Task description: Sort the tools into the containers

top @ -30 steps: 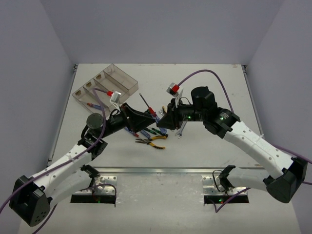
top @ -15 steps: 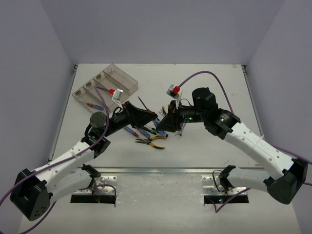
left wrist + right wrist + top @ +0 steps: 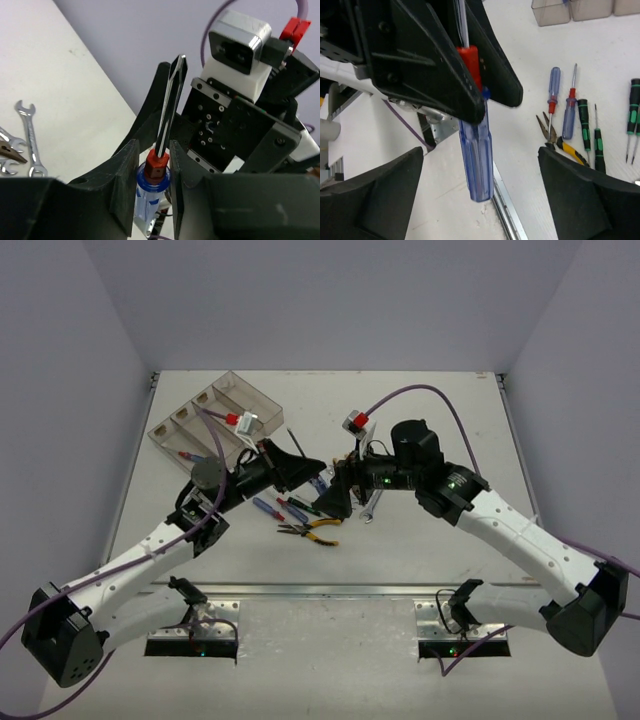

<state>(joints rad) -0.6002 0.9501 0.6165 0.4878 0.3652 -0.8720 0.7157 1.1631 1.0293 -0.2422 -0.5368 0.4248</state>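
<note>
A blue-handled screwdriver (image 3: 152,186) with a red collar hangs handle down above the table, and my left gripper (image 3: 154,165) is shut on it just below the collar. Its shaft (image 3: 169,102) points up. In the right wrist view the blue handle (image 3: 476,150) hangs between the wide-apart fingers (image 3: 375,195) of my right gripper (image 3: 480,200), which is open and touches nothing. From above, the left gripper (image 3: 312,474) and right gripper (image 3: 340,498) meet over the tool pile (image 3: 310,522). The clear containers (image 3: 215,412) stand at the back left.
Blue screwdrivers (image 3: 553,90), yellow-handled pliers (image 3: 565,146) and green-black screwdrivers (image 3: 584,125) lie on the table under the grippers. Silver wrenches (image 3: 29,137) lie beside them. A blue-handled screwdriver (image 3: 186,455) lies in a near bin. A metal rail (image 3: 330,589) runs along the front.
My left gripper has shut on the blue screwdriver and lifted slightly toward the back. My right gripper, shut before, has opened and let it go.
</note>
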